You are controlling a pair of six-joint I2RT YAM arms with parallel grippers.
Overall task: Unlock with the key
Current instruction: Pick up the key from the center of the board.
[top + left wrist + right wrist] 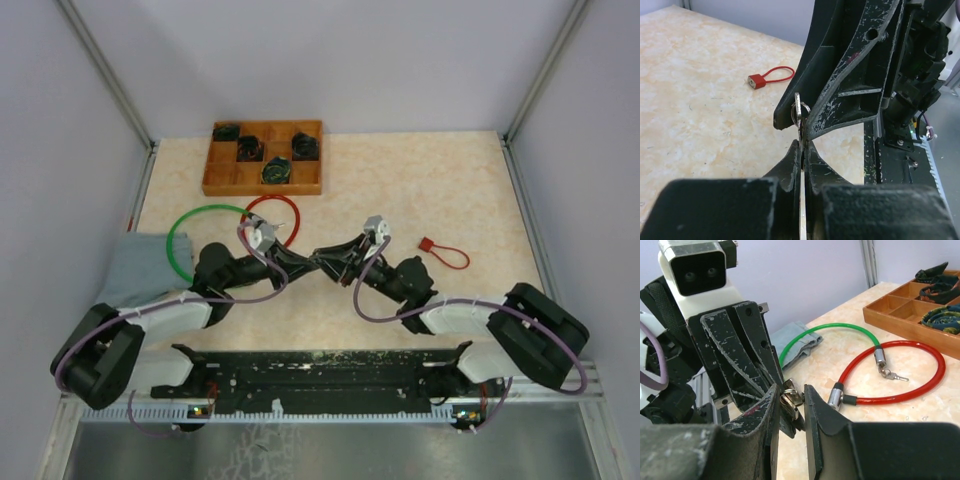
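Note:
My left gripper (312,260) (802,145) is shut on the blade of a small silver key (799,112) held above the table's middle. The key's head and ring (791,399) stick out from the left fingers. My right gripper (335,254) (791,387) faces the left one, closed on the key's head and ring. A small red padlock with a red cable loop (428,246) (757,81) lies on the table to the right of both grippers.
A red cable lock (272,212) (890,370) and a green cable loop with a small key in its end (892,374) lie behind the left arm. A grey cloth (135,265) lies at the left. A wooden compartment tray (262,180) (900,320) stands at the back.

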